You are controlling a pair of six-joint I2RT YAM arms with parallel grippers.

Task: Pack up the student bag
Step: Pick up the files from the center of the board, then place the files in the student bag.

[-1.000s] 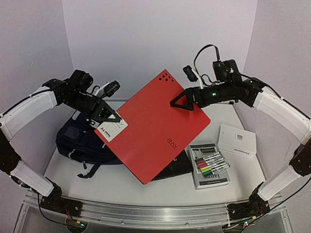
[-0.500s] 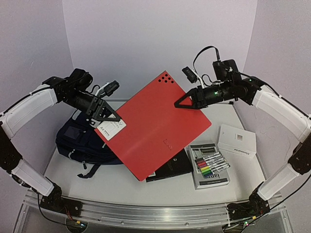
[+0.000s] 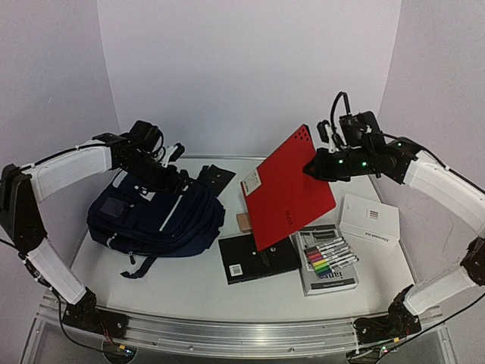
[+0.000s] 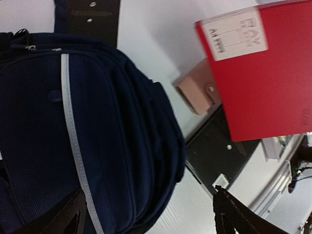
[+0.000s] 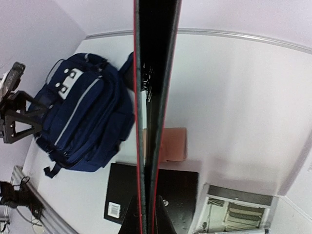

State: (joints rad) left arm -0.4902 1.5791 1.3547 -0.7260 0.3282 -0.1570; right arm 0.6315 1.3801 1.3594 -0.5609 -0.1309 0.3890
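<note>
Notebook, black flat hardcover [image 3: 258, 258], lies nearest on white table [image 3: 189, 292], just beside open grey box of coloured marker pens [image 3: 327, 260] on its right. Small white cardboard box [image 3: 369, 218] sits further right and back, near the markers. Large navy-blue fabric backpack [image 3: 155, 216] with thin white stripes lies flat on table's left half, well apart from markers. Small tan leather pouch [image 3: 244, 221] sits between backpack and notebook's far edge. Left gripper [image 3: 176, 179] hovers over backpack's far side, fingers [image 4: 234, 219] spread wide, nothing in them. Right gripper [image 3: 311, 168] clenched on red flat plastic folder [image 3: 288, 193], held tilted on edge above pouch and notebook. Black flat plate [image 3: 214, 176] lies farthest back.
</note>
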